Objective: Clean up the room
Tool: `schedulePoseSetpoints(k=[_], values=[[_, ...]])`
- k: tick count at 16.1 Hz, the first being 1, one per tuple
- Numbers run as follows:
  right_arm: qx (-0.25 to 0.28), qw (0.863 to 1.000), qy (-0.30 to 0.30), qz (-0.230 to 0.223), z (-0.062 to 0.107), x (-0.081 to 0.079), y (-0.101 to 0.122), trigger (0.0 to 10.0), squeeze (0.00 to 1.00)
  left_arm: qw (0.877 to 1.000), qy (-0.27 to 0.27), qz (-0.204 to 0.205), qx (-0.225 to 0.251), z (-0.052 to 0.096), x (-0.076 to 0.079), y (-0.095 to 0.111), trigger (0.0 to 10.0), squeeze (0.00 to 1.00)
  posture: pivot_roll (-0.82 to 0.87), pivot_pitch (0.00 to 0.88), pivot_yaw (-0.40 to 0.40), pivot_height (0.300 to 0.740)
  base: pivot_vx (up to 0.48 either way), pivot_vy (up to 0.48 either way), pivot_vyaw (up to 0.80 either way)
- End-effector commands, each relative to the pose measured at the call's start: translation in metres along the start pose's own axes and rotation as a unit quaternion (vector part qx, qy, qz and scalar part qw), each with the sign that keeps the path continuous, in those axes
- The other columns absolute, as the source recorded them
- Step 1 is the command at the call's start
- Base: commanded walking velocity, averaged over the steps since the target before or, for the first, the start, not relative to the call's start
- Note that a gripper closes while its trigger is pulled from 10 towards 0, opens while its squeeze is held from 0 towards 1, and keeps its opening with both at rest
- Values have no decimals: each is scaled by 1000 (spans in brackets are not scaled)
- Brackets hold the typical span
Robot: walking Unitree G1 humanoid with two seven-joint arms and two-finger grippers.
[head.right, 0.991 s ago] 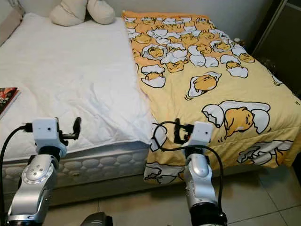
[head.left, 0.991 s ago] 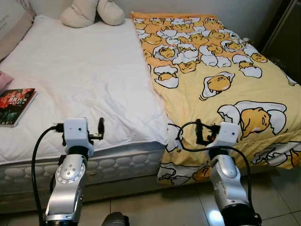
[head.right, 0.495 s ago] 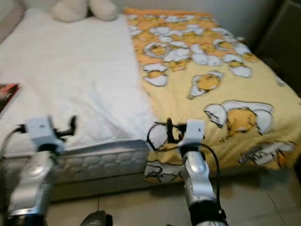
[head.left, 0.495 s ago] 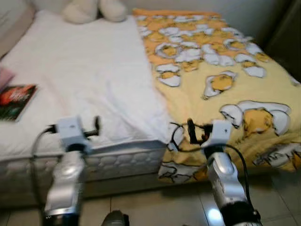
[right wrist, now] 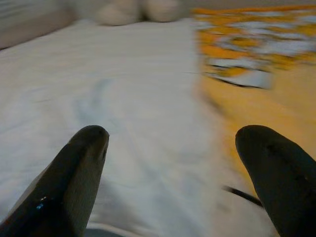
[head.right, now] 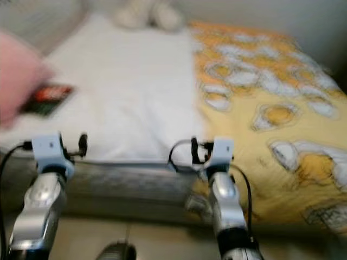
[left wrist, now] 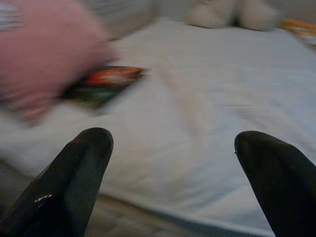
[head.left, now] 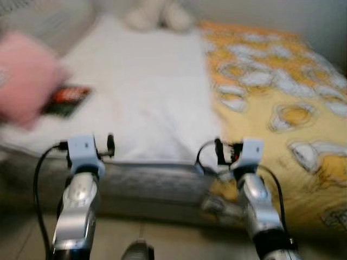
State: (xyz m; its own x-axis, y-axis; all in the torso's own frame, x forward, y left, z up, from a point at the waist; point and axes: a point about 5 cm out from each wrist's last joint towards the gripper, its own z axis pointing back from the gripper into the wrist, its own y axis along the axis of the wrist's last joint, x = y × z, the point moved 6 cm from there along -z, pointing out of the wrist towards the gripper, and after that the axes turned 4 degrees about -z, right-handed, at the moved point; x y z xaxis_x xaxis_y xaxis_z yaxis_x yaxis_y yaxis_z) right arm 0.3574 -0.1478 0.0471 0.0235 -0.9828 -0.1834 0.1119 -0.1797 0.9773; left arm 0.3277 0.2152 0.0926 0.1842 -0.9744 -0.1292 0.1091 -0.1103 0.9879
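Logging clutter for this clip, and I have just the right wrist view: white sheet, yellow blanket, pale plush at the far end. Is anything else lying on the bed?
Observer: Yes, a book lies on the white sheet, towards the robot's left.
Operator: Anything near it?
Observer: A pink thing overlaps the book's left end; it is too blurred to identify.
Operator: Is the left gripper on either?
Observer: No. The left gripper is at the near edge of the bed, fingers open, well apart from both.
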Motion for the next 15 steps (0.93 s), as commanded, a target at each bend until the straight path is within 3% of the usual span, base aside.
schedulePoseSetpoints(k=[1, 5, 9, 11, 15], values=[[3, 1000, 8, 4, -4, -4, 3, 10000, 0, 1000, -5, -12, -3, 4, 0, -3, 10000, 0, 97, 0, -40, 711, 0, -439, 669], [0, 999, 32, 1, -8, -18, 2, 10000, 0, 1000, -4, -17, 7, 4, 3, 4, 10000, 0, 106, 0, -43, 711, 0, -436, 663], [-4, 999, 45, 3, -12, -22, 1, 10000, 0, 999, -11, -27, 19, 7, 10, 8, 10000, 0, 117, 0, -47, 711, 0, -432, 663], [-8, 999, 47, 3, -14, -22, 0, 10000, 0, 1000, 12, -1, 12, 6, 5, 7, 10000, 0, 129, 0, -50, 711, 0, 0, 650], [-10, 999, 52, -1, -16, -23, -1, 10000, 8, 1000, 25, -11, 6, 7, -1, 4, 10000, 0, 140, 0, -55, 711, 0, 0, 638]])
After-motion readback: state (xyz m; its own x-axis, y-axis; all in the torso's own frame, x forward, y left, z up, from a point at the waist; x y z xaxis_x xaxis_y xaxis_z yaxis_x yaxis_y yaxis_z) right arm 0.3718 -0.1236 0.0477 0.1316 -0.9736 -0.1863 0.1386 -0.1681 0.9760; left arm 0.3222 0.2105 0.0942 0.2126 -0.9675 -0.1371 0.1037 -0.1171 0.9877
